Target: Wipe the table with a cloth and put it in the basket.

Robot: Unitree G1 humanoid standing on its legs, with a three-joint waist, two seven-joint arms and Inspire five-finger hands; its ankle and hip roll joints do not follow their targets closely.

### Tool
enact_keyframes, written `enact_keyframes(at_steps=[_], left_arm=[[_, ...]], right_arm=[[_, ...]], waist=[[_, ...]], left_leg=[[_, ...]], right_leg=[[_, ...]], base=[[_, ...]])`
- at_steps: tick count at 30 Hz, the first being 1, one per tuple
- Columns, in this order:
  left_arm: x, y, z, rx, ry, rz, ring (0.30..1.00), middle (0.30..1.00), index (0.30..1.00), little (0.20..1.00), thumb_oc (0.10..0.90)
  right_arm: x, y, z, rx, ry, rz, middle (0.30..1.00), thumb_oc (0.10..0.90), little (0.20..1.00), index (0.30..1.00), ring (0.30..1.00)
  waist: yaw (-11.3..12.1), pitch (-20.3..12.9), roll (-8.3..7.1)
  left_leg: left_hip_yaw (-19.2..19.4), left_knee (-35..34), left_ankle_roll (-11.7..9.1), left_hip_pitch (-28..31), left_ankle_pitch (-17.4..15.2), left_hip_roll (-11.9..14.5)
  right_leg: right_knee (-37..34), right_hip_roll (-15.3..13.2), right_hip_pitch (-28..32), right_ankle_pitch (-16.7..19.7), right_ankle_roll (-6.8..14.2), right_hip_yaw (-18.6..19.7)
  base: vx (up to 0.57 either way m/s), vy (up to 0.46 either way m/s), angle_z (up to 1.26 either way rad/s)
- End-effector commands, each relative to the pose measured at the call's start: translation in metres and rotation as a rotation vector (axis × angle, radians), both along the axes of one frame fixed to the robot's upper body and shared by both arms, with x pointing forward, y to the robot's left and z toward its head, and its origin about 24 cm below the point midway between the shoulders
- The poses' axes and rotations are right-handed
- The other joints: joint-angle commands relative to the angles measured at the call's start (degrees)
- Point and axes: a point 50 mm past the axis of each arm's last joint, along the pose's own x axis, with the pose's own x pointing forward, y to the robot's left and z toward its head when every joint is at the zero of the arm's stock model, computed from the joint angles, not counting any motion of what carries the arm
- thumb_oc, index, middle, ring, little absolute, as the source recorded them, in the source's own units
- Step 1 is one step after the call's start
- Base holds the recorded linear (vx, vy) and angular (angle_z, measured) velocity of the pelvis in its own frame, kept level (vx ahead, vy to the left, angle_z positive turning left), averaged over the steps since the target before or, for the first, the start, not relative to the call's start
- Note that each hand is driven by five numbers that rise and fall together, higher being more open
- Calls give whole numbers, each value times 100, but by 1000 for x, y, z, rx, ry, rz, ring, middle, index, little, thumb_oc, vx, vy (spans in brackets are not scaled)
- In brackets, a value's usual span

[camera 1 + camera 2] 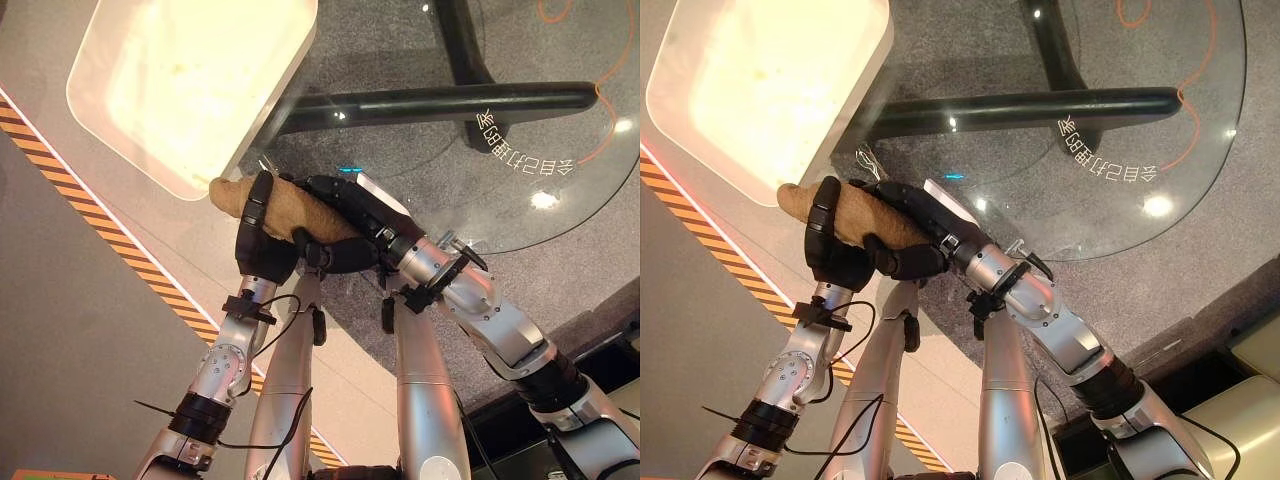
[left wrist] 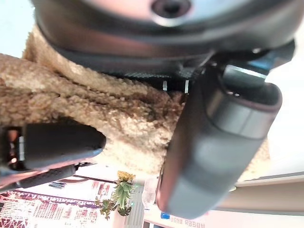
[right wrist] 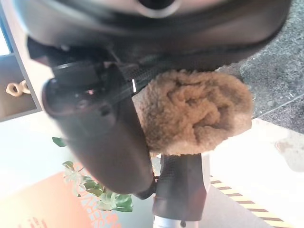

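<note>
Cloth (image 1: 300, 208) first, since it's the main thing: in the left eye view the fuzzy tan bundle sits off the near edge of the round glass tabletop (image 1: 560, 210), held up just beside the near corner of the white basket (image 1: 290, 60). Left hand (image 1: 262, 250) comes up from below with its fingers curled over the cloth's left end, and the right hand (image 1: 350, 225) lies along the other side with its fingers spread open around the bundle, so only the left is clamped on it and the two hands touch. Floor below has an orange and black striped tape line (image 1: 60, 165) running diagonally, and you can see the table's dark base bar (image 1: 440, 100) through the glass. Right eye view is the same deal: cloth (image 1: 865, 218) pinched in the left hand (image 1: 830, 255), right hand (image 1: 910, 235) open around it, one tan tip poking out toward the basket's rim (image 1: 855, 90). Left wrist view is super close, the woolly cloth (image 2: 118, 118) fills the middle with a dark thumb (image 2: 218, 142) pressed across it and a finger (image 2: 57, 145) closing from the other side. Right wrist view shows the balled end of the cloth (image 3: 194, 111) up against the hand's dark thumb (image 3: 104, 133), with grey carpet past it.
</note>
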Motion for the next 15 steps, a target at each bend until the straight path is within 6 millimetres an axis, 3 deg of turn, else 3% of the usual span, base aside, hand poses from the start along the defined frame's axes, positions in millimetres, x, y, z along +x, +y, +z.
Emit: enact_keyframes(at_steps=[1,15], left_arm=[[-29,-4,45,-263,-291,-32,300,300,300,200,100],[-31,-5,41,-283,-296,-22,300,300,300,200,100]], right_arm=[[-50,4,70,528,-226,307,900,800,900,900,900],[-54,2,62,605,-205,334,900,800,900,900,900]], waist=[[37,-133,151],[-27,-133,213]], left_leg=[[-8,283,-91,3,-384,273],[22,205,-94,24,-342,271]], right_leg=[[-714,-15,-64,817,245,242],[-769,-7,-83,849,250,271]], base=[[0,0,0],[0,0,0]])
